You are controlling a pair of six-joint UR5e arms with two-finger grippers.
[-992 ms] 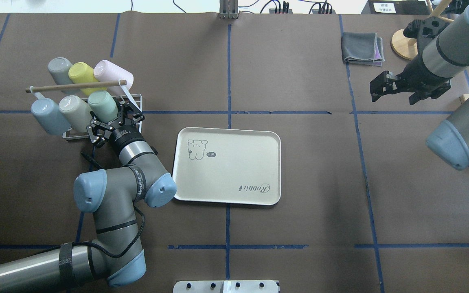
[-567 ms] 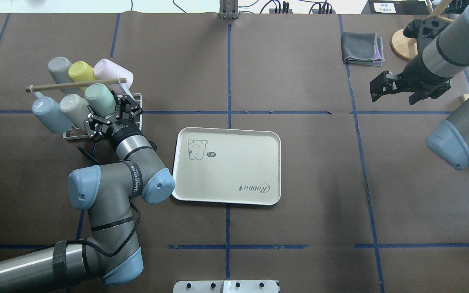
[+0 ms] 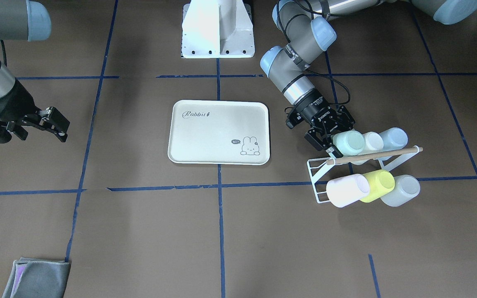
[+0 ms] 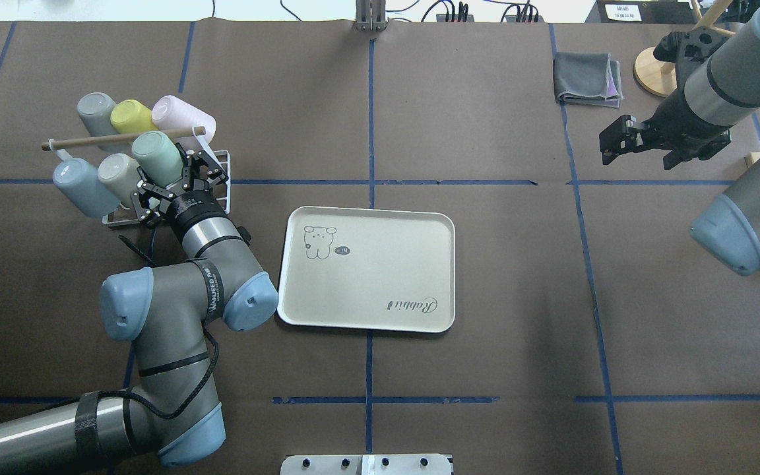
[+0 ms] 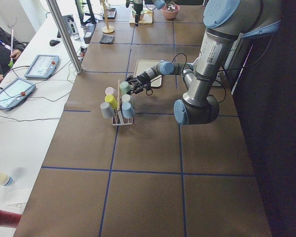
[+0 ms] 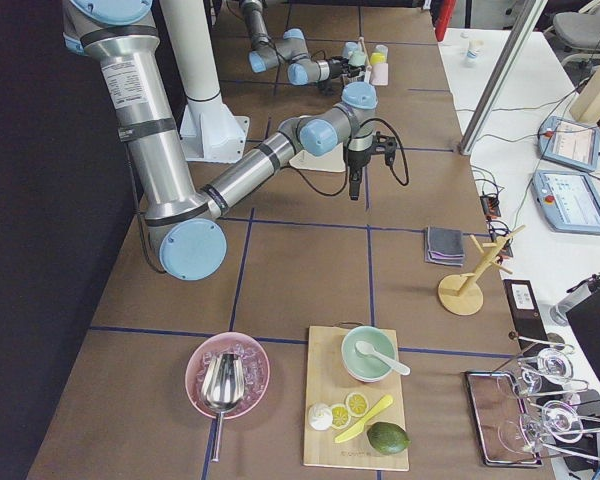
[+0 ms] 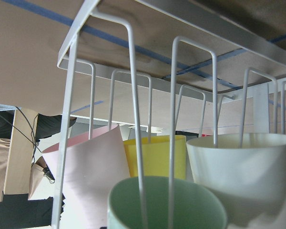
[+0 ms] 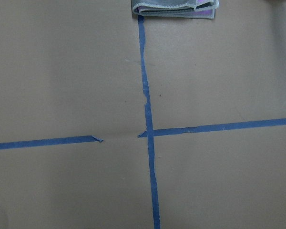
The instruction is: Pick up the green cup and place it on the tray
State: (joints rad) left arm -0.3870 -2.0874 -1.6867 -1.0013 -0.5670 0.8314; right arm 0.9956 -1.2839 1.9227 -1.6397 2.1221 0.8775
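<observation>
- The left gripper [image 4: 167,173], fingers closed on the green cup [image 4: 157,157], has drawn it a little toward the far left over the last second, lifting it in the wire rack [image 7: 157,78] at the bench's left.
- Rack prongs still stand inside the cup's mouth in the wrist view, so the lift looks unfinished.
- The tray [image 4: 380,264] lies bare to the right, well apart from the cup.
- The right gripper [image 4: 614,144] hangs unmoved at far right, fingers parted, empty.

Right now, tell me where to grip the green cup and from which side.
Grip the green cup across its walls near the rim, coming from its mouth end: it leans mouth-down on the rack, base pointing away, a cream cup close beside.
</observation>
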